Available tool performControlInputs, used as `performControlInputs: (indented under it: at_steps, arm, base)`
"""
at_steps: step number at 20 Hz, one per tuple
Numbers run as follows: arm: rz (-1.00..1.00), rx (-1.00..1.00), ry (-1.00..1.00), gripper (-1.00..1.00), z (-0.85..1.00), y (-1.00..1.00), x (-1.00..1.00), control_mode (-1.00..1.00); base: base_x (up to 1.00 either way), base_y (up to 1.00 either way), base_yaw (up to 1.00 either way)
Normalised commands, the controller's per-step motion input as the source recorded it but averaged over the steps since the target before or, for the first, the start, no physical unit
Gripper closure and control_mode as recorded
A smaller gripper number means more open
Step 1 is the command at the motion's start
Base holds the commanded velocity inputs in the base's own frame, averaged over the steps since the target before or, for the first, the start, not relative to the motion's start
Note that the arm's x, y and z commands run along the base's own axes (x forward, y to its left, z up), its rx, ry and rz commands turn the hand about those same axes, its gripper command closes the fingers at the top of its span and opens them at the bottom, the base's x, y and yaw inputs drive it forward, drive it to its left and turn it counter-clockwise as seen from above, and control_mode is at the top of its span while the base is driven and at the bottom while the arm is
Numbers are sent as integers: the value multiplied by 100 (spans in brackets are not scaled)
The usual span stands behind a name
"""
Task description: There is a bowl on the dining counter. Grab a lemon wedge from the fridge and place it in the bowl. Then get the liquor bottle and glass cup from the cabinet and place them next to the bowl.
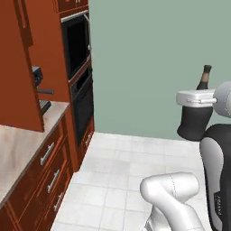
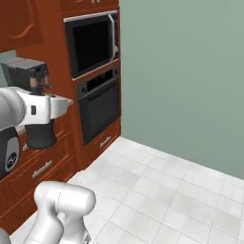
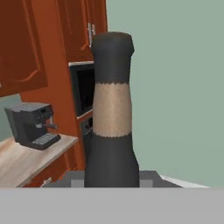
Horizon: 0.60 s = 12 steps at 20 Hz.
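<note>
**Bottle carried upright above the kitchen floor**

Left base view: the bottle (image 1: 204, 79) stands upright out of the top of the tool (image 1: 195, 118), its dark neck showing above the white wrist. It hangs in mid-air over the tiled floor (image 1: 117, 171), well apart from the worktop (image 1: 22, 144) and the oven stack (image 1: 79, 67) on the left. The fingers are hidden behind the hand here.

Right base view: the tool (image 2: 40, 136) sits in front of the coffee machine (image 2: 26, 71), with the bottle neck (image 2: 34, 83) just above the wrist. I cannot tell from this side how the fingers stand.

Hand view: the bottle rises from the bottom edge, dark glass with 1 tan band around the neck and a dark cap. Since it stays upright with nothing under it, I judge the tool is pinching its upper body, though the fingertips themselves cannot be seen.

Handling, as a judgement: stiff, fairly heavy, smooth and breakable glass. A hold on the wide body suits it; the tall neck makes it top-heavy, so it should be kept vertical and set down gently.
</note>
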Motion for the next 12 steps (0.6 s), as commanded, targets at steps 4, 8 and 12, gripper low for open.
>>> performControlInputs:
  at_steps: [4, 8, 12]
  arm:
    - [0, 0, 0, 100, 0, 0, 0, 100]
    - [0, 0, 0, 100, 0, 0, 0, 100]
    - [0, 0, 0, 100, 0, 0, 0, 100]
  base:
    - [100, 0, -34]
    - [100, -1, -36]
    - [85, -7, -49]
